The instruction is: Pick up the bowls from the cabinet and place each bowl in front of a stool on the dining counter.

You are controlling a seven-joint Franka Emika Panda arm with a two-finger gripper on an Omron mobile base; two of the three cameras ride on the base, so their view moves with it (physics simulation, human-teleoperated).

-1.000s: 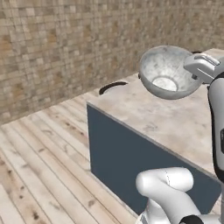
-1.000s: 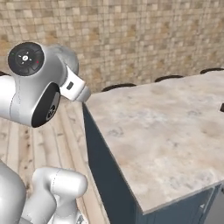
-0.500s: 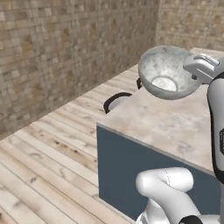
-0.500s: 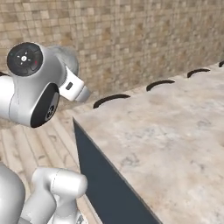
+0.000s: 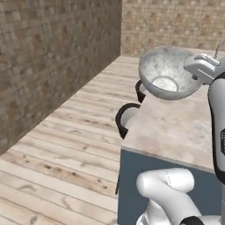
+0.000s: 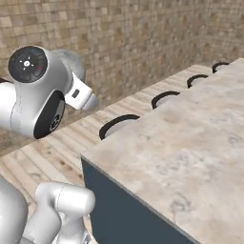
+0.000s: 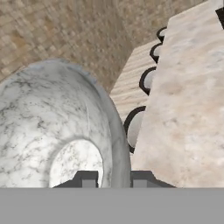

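Swinging with the driving base, both base views now look along the stool side of the worktop, so two stools show in the left one where a second ago one backrest peeked past the corner; the marbled bowl sits in the pincer as it did then.

Held high, the grey-white marbled bowl [image 5: 170, 73] hangs tilted above the near end of the beige marble-look worktop [image 5: 176, 127], its hollow turned toward the left base camera. The pincer [image 7: 113, 178] is pinching the bowl's rim, one dark fingertip [image 7: 86, 179] inside the bowl and the other outside the wall, as the hand view shows. In the left base view the white hand [image 5: 203, 68] meets the bowl at its right edge.

Along the worktop's far long edge stand black stools with curved low backrests and pale seats. The nearest stool [image 6: 117, 125] sits just beside the worktop's corner, with a second stool [image 6: 165, 98], a third stool [image 6: 197, 79] and a fourth stool [image 6: 220, 66] lined up behind it, all tucked close to the slab. From the left base view, two of them show under the bowl, partly hidden by the slab.

A blue-grey base [image 6: 124, 209] carries the slab. Pale wooden floor planks [image 5: 57, 145] run to brick-patterned walls [image 5: 48, 52] behind.
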